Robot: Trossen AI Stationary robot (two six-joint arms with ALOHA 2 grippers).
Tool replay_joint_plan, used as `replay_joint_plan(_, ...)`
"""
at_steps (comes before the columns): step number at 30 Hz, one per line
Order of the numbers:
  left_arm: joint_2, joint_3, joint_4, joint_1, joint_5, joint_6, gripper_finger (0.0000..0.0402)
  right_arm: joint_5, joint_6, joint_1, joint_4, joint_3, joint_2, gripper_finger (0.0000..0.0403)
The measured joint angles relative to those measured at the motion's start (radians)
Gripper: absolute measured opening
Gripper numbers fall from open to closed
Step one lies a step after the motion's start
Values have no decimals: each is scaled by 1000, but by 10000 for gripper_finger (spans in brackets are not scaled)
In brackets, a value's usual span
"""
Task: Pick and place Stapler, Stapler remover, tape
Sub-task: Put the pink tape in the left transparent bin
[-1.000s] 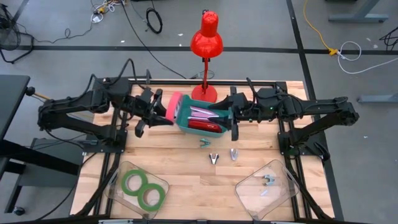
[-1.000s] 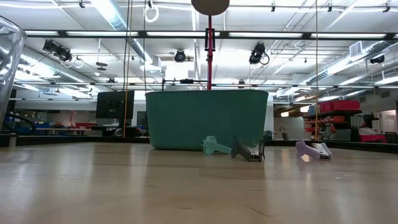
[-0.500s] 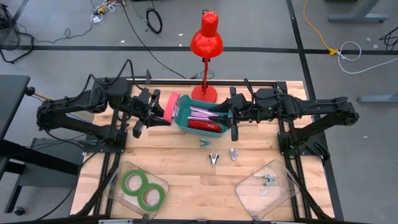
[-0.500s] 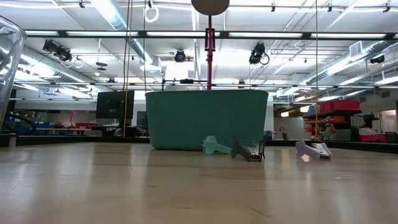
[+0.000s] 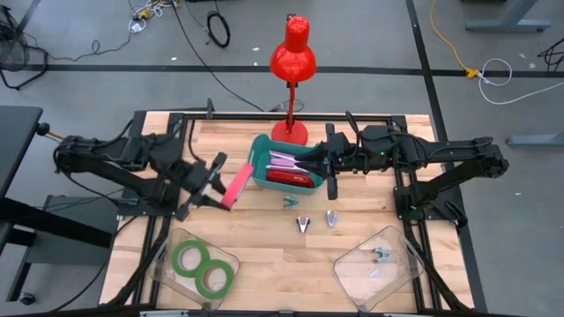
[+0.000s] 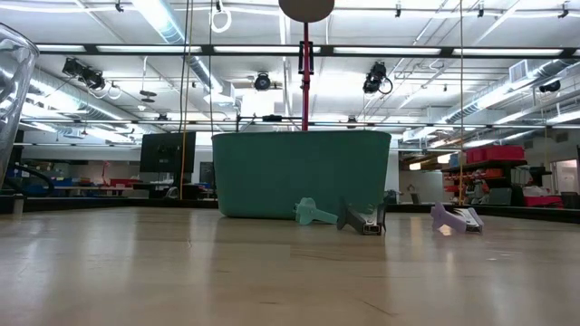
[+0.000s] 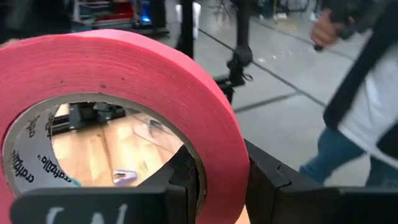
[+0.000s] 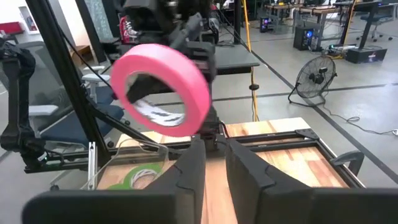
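My left gripper point(image 5: 214, 182) pinches red-pink tape roll point(image 5: 238, 186) just left of teal plastic bin point(image 5: 286, 165); right gripper point(image 8: 211, 163) nearly pressed together over bin.

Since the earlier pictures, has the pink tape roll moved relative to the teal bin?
Yes. In the high view the pink tape roll, held by the left gripper, has left the teal bin rim, toward the near-left container.

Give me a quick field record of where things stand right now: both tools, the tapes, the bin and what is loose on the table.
left tool: shut on red-pink tape roll, held left of the teal bin
right tool: at the teal bin's right end, fingers close together, nothing seen between them
green tape rolls: two, in clear tray front-left
teal bin contents: red stapler, pink-lavender items
loose on table: three staple removers
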Motion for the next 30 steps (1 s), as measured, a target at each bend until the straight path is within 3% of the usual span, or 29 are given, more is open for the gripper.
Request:
replay_joint_plan(13,2,0,-162,-241,-159,31,90,0,-7,0,-81,0,0,21)
replay_joint_plan(23,13,0,-235,-360,-205,30,90,-50,-85,2,-110,0,1,2)
replay_joint_plan(30,93,0,-326,-452,-204,4,90,-50,-81,3,-110,0,1,1)
